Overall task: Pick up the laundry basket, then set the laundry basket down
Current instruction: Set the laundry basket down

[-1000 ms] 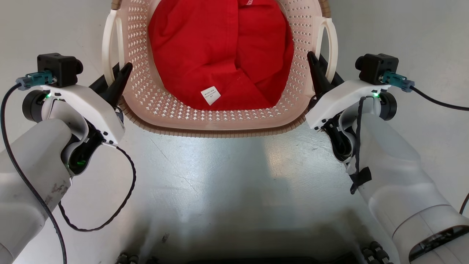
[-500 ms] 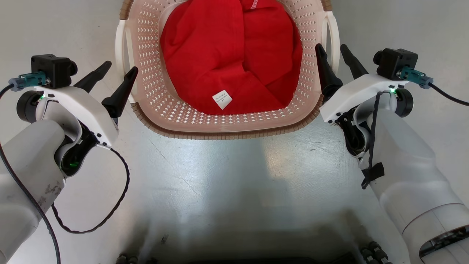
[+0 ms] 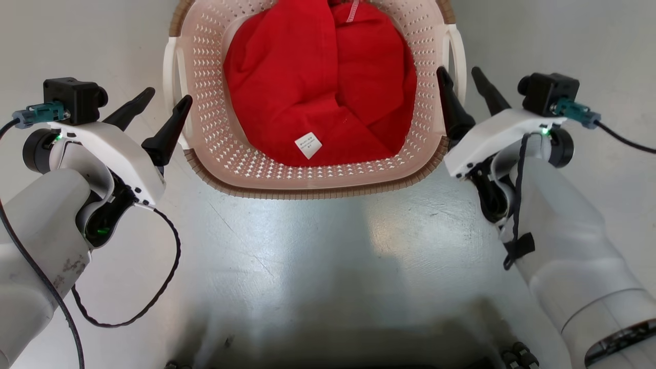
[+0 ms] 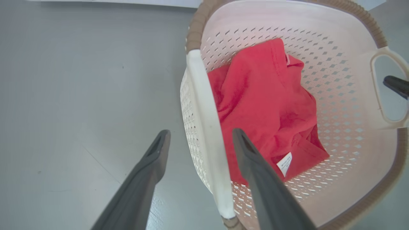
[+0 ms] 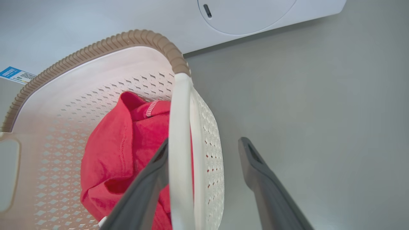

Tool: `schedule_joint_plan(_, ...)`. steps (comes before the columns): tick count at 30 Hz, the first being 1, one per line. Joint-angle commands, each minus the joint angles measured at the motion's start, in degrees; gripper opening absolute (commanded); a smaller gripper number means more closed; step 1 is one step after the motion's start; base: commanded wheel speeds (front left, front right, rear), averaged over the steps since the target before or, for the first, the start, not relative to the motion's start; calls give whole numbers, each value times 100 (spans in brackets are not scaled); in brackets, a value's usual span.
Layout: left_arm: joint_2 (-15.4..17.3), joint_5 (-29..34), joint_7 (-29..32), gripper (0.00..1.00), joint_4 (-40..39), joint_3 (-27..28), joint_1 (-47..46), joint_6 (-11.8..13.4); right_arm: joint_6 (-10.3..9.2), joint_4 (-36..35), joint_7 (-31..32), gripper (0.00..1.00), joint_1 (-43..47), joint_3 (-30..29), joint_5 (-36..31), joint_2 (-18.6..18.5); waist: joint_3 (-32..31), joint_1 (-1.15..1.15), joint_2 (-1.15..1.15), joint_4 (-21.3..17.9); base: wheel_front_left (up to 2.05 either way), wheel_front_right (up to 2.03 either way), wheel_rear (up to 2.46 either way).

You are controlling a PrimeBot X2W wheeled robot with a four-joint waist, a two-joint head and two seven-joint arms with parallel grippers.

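Head view: the laundry basket (image 3: 307, 190) stands upright on the grey floor (image 3: 307, 266), mouth up, straight ahead of me between the two arms. One white handle points to my left, the other to my right. The top edge cuts off its far end, so I cannot judge the long axis. A red garment (image 3: 318, 87) with a white label (image 3: 309, 145) lies inside.

Left wrist view: the left gripper (image 4: 201, 131) is released. Its fingers are spread to either side of the left handle (image 4: 204, 127), with a gap on both sides.

Right wrist view: the right gripper (image 5: 204, 142) is likewise spread around the right handle (image 5: 179, 143). The outer finger stands well clear. The inner finger sits behind the bar, and I cannot tell whether it touches. This view adds the white washer (image 5: 249, 16) just beyond the basket's far rim.

The head view also shows the left gripper (image 3: 168, 95) and right gripper (image 3: 458, 72) level with each other, flanking the near half of the basket.
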Motion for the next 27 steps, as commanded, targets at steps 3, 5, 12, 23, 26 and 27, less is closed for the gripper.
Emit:
schedule_joint_plan(3,257,-50,-35,100,19,147,67,-8,10,-18,-61,100,403,177,114,130,-96,0,0,-16,0,0,0)
schedule_joint_plan(5,254,-92,-35,100,26,150,132,-8,10,26,-61,100,425,251,176,130,-177,0,0,-31,0,0,0)
schedule_joint_plan(12,311,-101,-35,100,-71,292,324,-8,10,103,-61,100,448,386,268,130,-464,0,0,-75,0,0,0)
schedule_joint_plan(23,390,248,-35,100,-308,850,928,-8,10,-103,-61,100,810,358,92,130,-1200,0,0,-213,0,0,0)
schedule_joint_plan(26,368,313,-35,100,-383,1041,1175,-8,10,-156,-61,100,981,289,-76,130,-1474,0,0,-240,0,0,0)
schedule_joint_plan(27,361,325,-35,100,-413,1128,1263,-8,10,-175,-61,100,1043,249,-135,130,-1573,0,0,-252,0,0,0)
